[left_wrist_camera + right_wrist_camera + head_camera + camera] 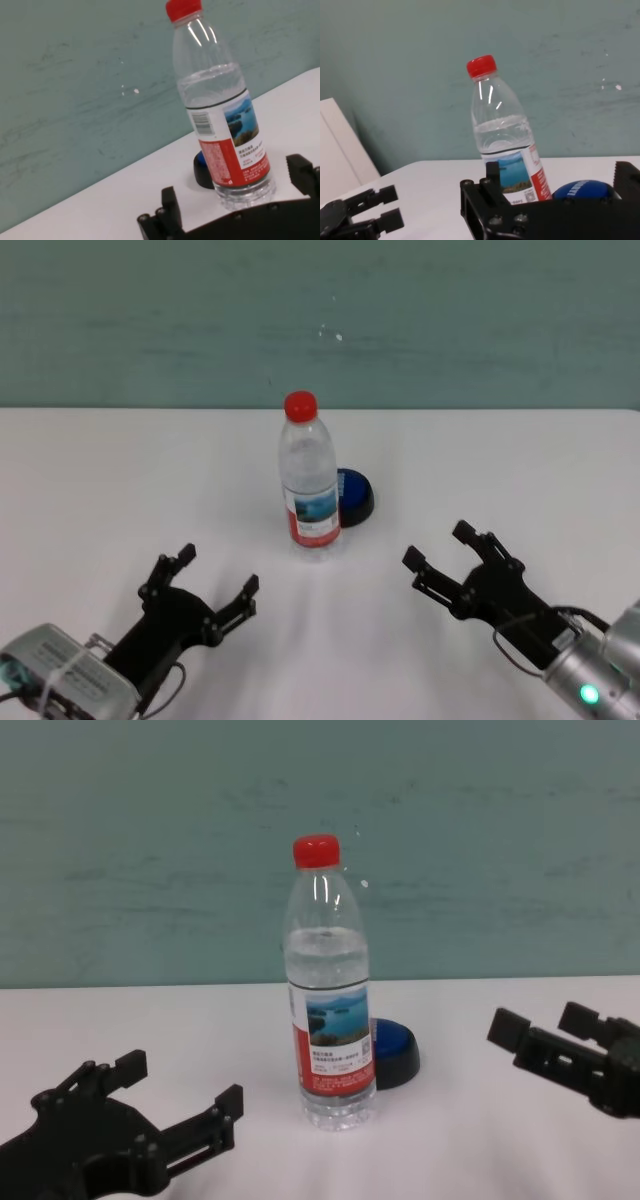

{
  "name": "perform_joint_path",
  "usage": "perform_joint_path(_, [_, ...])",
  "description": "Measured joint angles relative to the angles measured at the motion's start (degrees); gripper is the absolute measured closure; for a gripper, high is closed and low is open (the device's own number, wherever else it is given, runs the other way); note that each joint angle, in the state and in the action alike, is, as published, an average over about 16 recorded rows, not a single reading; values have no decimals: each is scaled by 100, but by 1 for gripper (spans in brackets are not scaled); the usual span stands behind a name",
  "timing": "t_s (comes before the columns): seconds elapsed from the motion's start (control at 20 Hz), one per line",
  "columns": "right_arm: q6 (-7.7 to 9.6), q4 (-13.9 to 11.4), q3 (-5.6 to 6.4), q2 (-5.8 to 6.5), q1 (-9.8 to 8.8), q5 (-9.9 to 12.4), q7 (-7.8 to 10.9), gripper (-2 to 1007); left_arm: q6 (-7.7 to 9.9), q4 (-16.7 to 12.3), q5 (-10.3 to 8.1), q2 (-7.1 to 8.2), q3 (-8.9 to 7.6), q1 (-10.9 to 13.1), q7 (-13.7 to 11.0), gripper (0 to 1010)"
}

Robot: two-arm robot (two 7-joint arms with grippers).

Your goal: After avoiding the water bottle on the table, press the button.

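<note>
Here both sets of fingers stand apart and hold nothing: the left gripper (205, 585) rests low over the near left of the bench (100, 480), the right gripper (450, 555) over the near right, each angled inward toward the middle. Between them, farther out, the water bottle (309, 480) stands upright, and the button (355, 497) sits just behind it and a little toward the robot's right, so close that the two look to be touching or nearly so (from the left wrist view the bottle hides most of it, while the right wrist view shows the blue dome beside the label). The bottle is thin clear plastic with a ribbed base, a glossy red-and-white label bearing a lake picture, and a ridged red screw cap; water appears to fill it roughly to the shoulder, so I judge it fairly heavy low down yet tall and narrow, smooth-walled, and likely to tip if clipped near the cap. It needs no grasp, only a wide berth. The button is a low, stiff thing: a smooth blue domed top on a squat black base, probably stable under a downward push at the dome's centre. The right gripper seems to have the clearer line to it. The bench is plain, matte white and flat.
</note>
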Motion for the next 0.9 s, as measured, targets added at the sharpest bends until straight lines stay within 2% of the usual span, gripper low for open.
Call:
perform_joint_path(0.5, [315,99,-248,126,161,-247,-62,2,0,0,0,0,0,0,0,10])
perform_joint_path(0.9, [456,94,-332,160,198,-378,-132,2,0,0,0,0,0,0,0,10])
